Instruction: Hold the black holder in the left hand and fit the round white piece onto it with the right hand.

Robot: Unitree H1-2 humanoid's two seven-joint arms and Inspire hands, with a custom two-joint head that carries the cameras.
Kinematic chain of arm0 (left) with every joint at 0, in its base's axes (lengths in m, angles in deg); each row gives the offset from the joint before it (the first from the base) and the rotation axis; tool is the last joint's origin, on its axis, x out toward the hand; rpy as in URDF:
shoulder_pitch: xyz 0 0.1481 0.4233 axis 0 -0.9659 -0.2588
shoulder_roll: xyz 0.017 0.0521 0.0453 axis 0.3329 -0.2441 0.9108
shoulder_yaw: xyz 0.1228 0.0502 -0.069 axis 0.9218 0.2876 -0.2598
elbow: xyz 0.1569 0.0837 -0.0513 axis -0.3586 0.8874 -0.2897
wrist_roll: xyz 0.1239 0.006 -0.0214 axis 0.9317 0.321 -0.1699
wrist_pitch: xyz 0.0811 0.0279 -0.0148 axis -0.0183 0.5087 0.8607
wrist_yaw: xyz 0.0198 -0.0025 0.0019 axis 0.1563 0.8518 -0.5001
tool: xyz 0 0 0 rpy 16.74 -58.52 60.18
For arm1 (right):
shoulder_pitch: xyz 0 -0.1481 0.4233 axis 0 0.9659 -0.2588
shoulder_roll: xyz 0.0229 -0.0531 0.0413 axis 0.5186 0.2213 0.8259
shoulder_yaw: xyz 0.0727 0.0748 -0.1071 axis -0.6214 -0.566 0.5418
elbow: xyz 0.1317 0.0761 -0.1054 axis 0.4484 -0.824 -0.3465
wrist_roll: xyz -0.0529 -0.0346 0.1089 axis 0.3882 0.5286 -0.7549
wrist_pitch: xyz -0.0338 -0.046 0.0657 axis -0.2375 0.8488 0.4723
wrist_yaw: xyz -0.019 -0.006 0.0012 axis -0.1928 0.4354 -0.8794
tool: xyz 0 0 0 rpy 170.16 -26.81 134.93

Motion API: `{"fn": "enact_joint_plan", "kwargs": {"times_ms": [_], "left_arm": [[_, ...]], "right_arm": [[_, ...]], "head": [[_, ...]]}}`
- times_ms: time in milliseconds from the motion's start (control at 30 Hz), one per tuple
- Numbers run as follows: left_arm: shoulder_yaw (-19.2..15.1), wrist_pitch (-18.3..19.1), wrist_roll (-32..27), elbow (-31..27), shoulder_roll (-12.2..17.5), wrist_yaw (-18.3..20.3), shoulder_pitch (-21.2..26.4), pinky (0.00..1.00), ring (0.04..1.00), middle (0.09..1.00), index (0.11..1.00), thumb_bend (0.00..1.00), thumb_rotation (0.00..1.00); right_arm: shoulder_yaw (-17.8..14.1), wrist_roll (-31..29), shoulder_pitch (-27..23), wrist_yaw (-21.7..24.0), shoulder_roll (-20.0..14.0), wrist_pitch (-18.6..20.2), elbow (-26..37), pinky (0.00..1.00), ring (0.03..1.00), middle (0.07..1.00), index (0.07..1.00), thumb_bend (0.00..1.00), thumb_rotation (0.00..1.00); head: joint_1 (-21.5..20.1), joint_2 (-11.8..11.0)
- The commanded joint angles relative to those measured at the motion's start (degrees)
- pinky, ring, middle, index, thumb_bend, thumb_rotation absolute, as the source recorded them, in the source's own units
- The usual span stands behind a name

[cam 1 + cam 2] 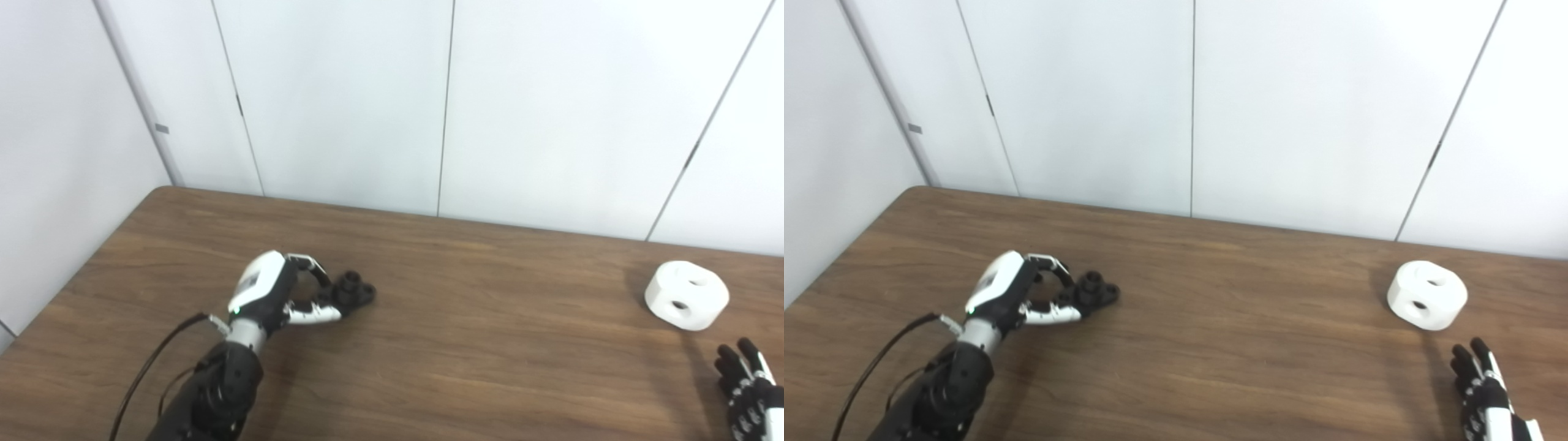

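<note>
The black holder (356, 292) lies on the brown table (465, 343), left of the middle. My left hand (275, 294) reaches it from the left, with fingers and thumb curled around the holder's near-left side and pinching it as it rests on the table. The round white piece (686, 295), with one hole in its top and one in its front side, sits on the table at the far right. My right hand (747, 386) is at the bottom right corner, just in front of the white piece and apart from it. Its fingers are spread and it holds nothing.
White wall panels (343, 104) stand directly behind the table's far edge. A black cable (147, 364) runs along my left forearm. The table's left edge (79, 269) slants well away from my left arm.
</note>
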Motion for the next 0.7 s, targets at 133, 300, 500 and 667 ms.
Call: {"fn": "enact_joint_plan", "kwargs": {"times_ms": [133, 300, 500, 667], "left_arm": [[2.33, -1.07, 1.08, -7.11, -1.15, 2.41, -2.04, 0.73, 0.805, 0.759, 0.484, 0.51, 0.06], [3.65, -1.96, 0.19, -10.17, -1.84, 5.6, -4.47, 0.74, 0.81, 0.771, 0.485, 0.51, 0.05], [6.12, -3.98, 0.95, -12.38, -2.21, 7.39, -7.69, 0.74, 0.818, 0.762, 0.485, 0.51, 0.06], [8.88, -5.92, 2.37, -13.01, -2.25, 8.14, -9.99, 0.78, 0.845, 0.764, 0.486, 0.51, 0.06]], "right_arm": [[1.12, 0.22, 0.28, -0.47, 1.84, -1.78, -0.88, 1.0, 0.969, 0.941, 0.989, 0.6, 0.99], [1.46, 1.24, 0.31, -0.78, 2.39, -1.13, 0.5, 1.0, 0.962, 0.94, 0.991, 0.61, 1.0], [2.01, 3.16, 0.1, -1.67, 3.54, -0.26, 2.24, 1.0, 0.957, 0.939, 0.987, 0.63, 1.0], [2.99, 4.9, 0.04, -3.21, 5.04, 3.28, 5.9, 1.0, 0.958, 0.932, 0.986, 0.63, 1.0]], "head": [[-2.26, 1.38], [-5.07, 3.4], [-9.13, 6.13], [-12.68, 8.71]]}}
